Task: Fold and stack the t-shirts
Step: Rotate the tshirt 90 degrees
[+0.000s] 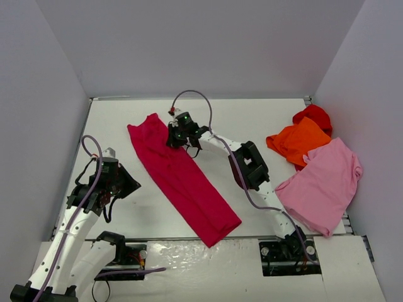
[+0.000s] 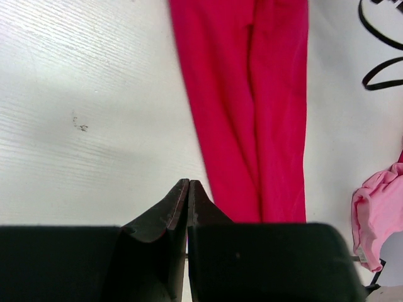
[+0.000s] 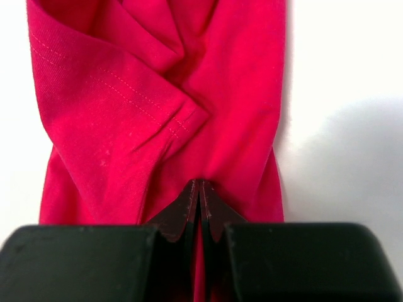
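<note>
— While my right gripper [image 3: 199, 186] clamps shut on the far end of the crimson t-shirt [image 1: 182, 179], what's the left doing?
— I see my left gripper [image 2: 187, 186] closed, empty, near that long folded strip's left edge; pink t-shirt [image 1: 327, 182], orange t-shirt [image 1: 299, 139] and red t-shirt [image 1: 313, 115] heap at the right of the table [image 1: 264, 119]

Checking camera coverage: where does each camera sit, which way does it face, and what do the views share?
Top external: above and behind the robot, looking down on the table; left arm and right arm show; crimson-magenta t-shirt mid-table, light pink t-shirt, orange t-shirt, red t-shirt right.
Left wrist: on the left arm, looking down past its shut left end effector at table beside the crimson-magenta t-shirt.
Right wrist: on the right arm, looking down; right end effector shut on that t-shirt.
Shared: all three show the crimson-magenta t-shirt.
</note>
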Robot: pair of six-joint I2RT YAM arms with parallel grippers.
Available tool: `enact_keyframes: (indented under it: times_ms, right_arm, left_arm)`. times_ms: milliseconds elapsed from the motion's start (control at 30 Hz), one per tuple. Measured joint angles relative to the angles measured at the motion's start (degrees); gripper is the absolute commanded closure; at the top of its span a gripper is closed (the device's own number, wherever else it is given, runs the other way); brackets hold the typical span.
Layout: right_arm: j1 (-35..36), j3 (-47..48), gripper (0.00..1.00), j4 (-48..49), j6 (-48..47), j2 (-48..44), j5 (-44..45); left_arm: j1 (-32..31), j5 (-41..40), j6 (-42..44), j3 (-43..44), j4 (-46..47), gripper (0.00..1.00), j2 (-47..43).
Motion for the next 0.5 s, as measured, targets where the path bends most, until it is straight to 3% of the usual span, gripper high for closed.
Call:
enact_keyframes:
  times_ms: [300,500]
  right_arm:
    - [-11.4,0.6,1.00,0.0,-1.3,-0.2,11.9]
    - [-14.5,-5.8,0.96,1.3,-1.4,-4.0,18.5]
  left_arm:
    - [0.0,2.0,0.5,0.0,0.1,1.00,1.1]
    - [0.0,2.5,0.9,0.0,0.3,1.00,2.1]
